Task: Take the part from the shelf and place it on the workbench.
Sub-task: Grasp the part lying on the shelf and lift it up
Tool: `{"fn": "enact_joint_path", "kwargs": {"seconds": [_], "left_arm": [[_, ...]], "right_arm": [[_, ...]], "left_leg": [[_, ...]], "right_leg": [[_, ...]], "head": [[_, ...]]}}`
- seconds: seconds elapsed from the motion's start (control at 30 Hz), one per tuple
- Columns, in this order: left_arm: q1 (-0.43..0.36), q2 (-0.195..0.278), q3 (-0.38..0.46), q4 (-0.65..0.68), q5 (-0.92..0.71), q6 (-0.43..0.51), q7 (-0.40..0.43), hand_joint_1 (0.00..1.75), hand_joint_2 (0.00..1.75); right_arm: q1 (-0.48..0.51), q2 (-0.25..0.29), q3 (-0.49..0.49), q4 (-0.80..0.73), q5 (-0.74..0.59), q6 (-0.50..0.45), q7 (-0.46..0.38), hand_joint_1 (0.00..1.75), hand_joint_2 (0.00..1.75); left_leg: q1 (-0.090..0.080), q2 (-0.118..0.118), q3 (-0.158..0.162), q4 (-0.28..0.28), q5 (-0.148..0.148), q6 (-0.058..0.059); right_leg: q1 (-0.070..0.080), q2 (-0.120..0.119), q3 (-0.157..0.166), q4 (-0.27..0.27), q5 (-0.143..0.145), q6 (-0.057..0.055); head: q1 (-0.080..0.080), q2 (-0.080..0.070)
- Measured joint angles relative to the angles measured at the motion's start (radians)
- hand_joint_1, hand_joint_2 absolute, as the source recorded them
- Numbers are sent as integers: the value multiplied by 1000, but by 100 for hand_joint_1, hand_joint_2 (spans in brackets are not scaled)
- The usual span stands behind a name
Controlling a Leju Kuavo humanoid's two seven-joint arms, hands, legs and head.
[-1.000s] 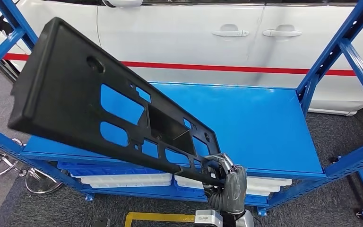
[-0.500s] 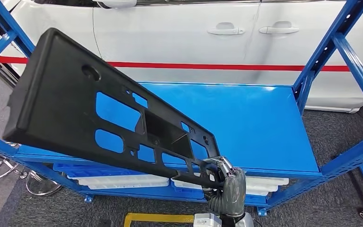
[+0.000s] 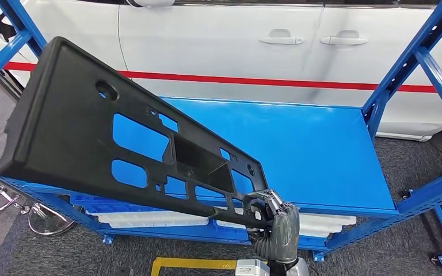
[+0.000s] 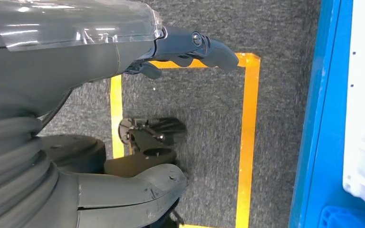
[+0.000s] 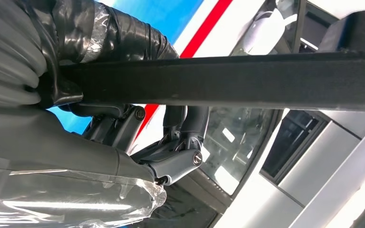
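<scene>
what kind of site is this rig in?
Probably a car plant or auto workshop floor. A white car stands right behind the blue shelf, the right hand holds a black plastic part, and yellow tape marks a spot on the grey carpet.

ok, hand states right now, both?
Left hand: open, holding nothing, hanging over the floor.
Right hand: gripping the black part at its lower edge.

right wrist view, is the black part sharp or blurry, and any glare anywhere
Right wrist view: the black part is a soft, featureless dark bar across the frame, held by the right robot hand; glare on its plastic wrap. Left wrist view: glare on the left robot hand cover. Head view: sharp.
</scene>
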Motion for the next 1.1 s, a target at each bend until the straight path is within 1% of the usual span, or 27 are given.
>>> {"fn": "enact_joint_path", "kwargs": {"seconds": [0.03, 0.07, 0.1, 0.13, 0.2, 0.23, 0.27, 0.3, 0.33, 0.4, 0.43, 0.47, 0.53, 0.57, 0.6, 0.63, 0.67, 0.7, 0.73, 0.77, 0.8, 0.87, 0.93, 0.97, 1.0, 1.07, 1.1], "left_arm": [[0, 0, 1, 0, -1, 2, 0, 0, 175], [0, 0, 1, 0, -4, 5, 0, 0, 175], [1, 0, 1, 0, -6, 8, -1, 0, 175], [1, 0, 1, 0, -9, 12, -1, 0, 175], [0, -1, 2, 0, -15, 20, -1, 0, 175], [0, -2, 2, 0, -17, 26, -1, 0, 175], [0, -3, 2, 0, -19, 33, -2, 0, 175], [-1, -3, 2, 0, -19, 41, -4, 0, 175], [-1, -4, 2, 0, -19, 51, -8, 0, 175], [-2, -5, 2, 0, -19, 69, -16, 0, 175], [-2, -6, 2, 0, -18, 74, -19, 0, 175], [-3, -6, 3, 0, -18, 78, -21, 0, 175], [-2, -7, 4, 0, -18, 85, -22, 0, 175], [-1, -7, 5, 0, -18, 93, -22, 0, 175], [0, -7, 5, 0, -19, 102, -22, 0, 175], [0, -7, 6, 0, -19, 110, -23, 0, 175], [0, -7, 6, 0, -19, 111, -26, 0, 175], [-1, -7, 6, 0, -18, 104, -31, 0, 175], [-2, -7, 7, 0, -15, 92, -36, 0, 175], [-3, -7, 8, 0, -12, 80, -40, 0, 175], [-2, -7, 9, 0, -7, 70, -42, 0, 175], [1, -7, 13, 0, 2, 55, -39, 0, 175], [4, -7, 16, 0, 8, 46, -31, 0, 175], [5, -7, 17, 0, 9, 43, -26, 0, 175], [6, -7, 19, 0, 10, 40, -21, 0, 175], [7, -7, 23, 0, 10, 36, -15, 0, 175], [8, -7, 25, 0, 10, 35, -13, 0, 175]], "right_arm": [[0, 0, 0, 0, 2, 0, -3, 175, 175], [1, 0, 0, 0, 4, 0, -6, 175, 175], [1, 0, 0, 0, 6, 0, -8, 175, 175], [1, 0, 0, 0, 6, 0, -10, 175, 175], [1, 0, 0, -1, 5, 0, -11, 175, 175], [1, 0, 0, -2, 3, 0, -11, 175, 175], [2, 0, 0, -3, -1, 0, -9, 175, 175], [2, 0, 1, -3, -10, 0, -5, 175, 175], [3, 0, 2, -4, -22, 0, 1, 175, 175], [4, -2, 7, -5, -51, 0, 12, 175, 175], [4, -2, 10, -5, -61, 0, 16, 175, 175], [4, -2, 12, -6, -68, 0, 19, 175, 175], [4, -4, 15, -7, -73, 0, 21, 175, 175], [5, -5, 17, -7, -79, 0, 22, 175, 175], [5, -6, 19, -6, -88, 0, 23, 175, 175], [5, -8, 23, -6, -102, 0, 24, 175, 175], [5, -11, 27, -6, -119, 0, 26, 175, 175], [5, -13, 32, -6, -137, 0, 27, 175, 175], [5, -16, 37, -6, -153, 0, 27, 175, 175], [6, -19, 41, -5, -169, 0, 25, 175, 175], [6, -21, 46, -3, -184, 0, 23, 175, 175], [6, -26, 54, 1, -210, 0, 15, 175, 175], [7, -31, 60, 2, -225, 0, 7, 175, 175], [7, -33, 63, 3, -228, 0, 3, 175, 175], [7, -37, 66, 3, -230, 0, 1, 175, 175], [8, -43, 74, 4, -232, 0, -1, 175, 175], [10, -46, 76, 4, -233, 0, -1, 175, 175]], "left_leg": [[-2, 1, -2, 1, 0, 2], [-3, 1, -3, 3, -1, 3], [-5, 1, -3, 5, -2, 4], [-5, 1, -3, 9, -4, 4], [-6, -1, -3, 19, -12, 1], [-8, -2, -4, 26, -17, -3], [-10, -3, -6, 31, -20, -8], [-11, -3, -7, 34, -22, -13], [-12, -3, -8, 35, -23, -18], [-10, -3, -10, 40, -31, -28], [-9, -4, -17, 59, -45, -35], [-7, -4, -35, 99, -71, -42], [0, -4, -94, 227, -134, -54], [3, -4, -122, 285, -153, -59], [5, -4, -136, 313, -155, -61], [6, -4, -132, 301, -136, -61], [6, -4, -109, 248, -101, -60], [6, -4, -74, 173, -63, -56], [3, -4, -42, 102, -36, -50], [0, -4, -19, 52, -19, -44], [-3, -4, -8, 28, -16, -39], [-6, -5, -7, 21, -14, -28], [-1, -3, -4, 7, -4, -14], [1, -1, -2, 0, 1, -7], [2, 0, -2, -2, 4, -2], [-1, 1, -4, -2, 4, 2], [-2, 1, -4, -1, 3, 2]], "right_leg": [[0, 0, -31, 65, -30, 0], [0, 0, -54, 114, -46, 1], [0, 0, -63, 131, -42, 0], [0, 0, -52, 107, -17, -1], [1, 0, 10, -19, 51, -8], [3, 0, 38, -78, 74, -12], [5, 0, 53, -113, 83, -16], [7, 1, 58, -126, 82, -19], [9, 2, 57, -127, 83, -21], [4, 2, 59, -134, 86, -30], [1, 1, 61, -138, 88, -35], [-3, 0, 63, -142, 90, -39], [-4, -1, 61, -142, 91, -42], [-4, -1, 61, -141, 90, -42], [-4, -1, 60, -140, 90, -42], [-4, 0, 61, -140, 90, -42], [-4, 0, 63, -140, 89, -41], [-4, 1, 65, -140, 88, -40], [-3, 1, 66, -140, 88, -37], [-2, 1, 65, -141, 88, -32], [-1, 1, 65, -142, 89, -27], [-1, 1, 64, -146, 93, -15], [-2, 0, 59, -131, 79, -6], [-1, 0, 45, -99, 56, -3], [-1, 0, 21, -46, 24, -2], [-1, 0, -41, 84, -37, 0], [-1, 0, -60, 122, -45, 0]], "head": [[0, 0], [0, 0], [0, 0], [0, 0], [0, 0], [0, 0], [0, 0], [0, 0], [0, 0], [0, 0], [-1, 0], [-1, 0], [-1, 0], [-1, 0], [-1, 0], [-1, 0], [-1, 0], [-1, 0], [-1, 0], [-1, 0], [-1, 0], [-1, 0], [-1, 0], [0, 0], [0, 0], [0, 0], [0, 0]]}}
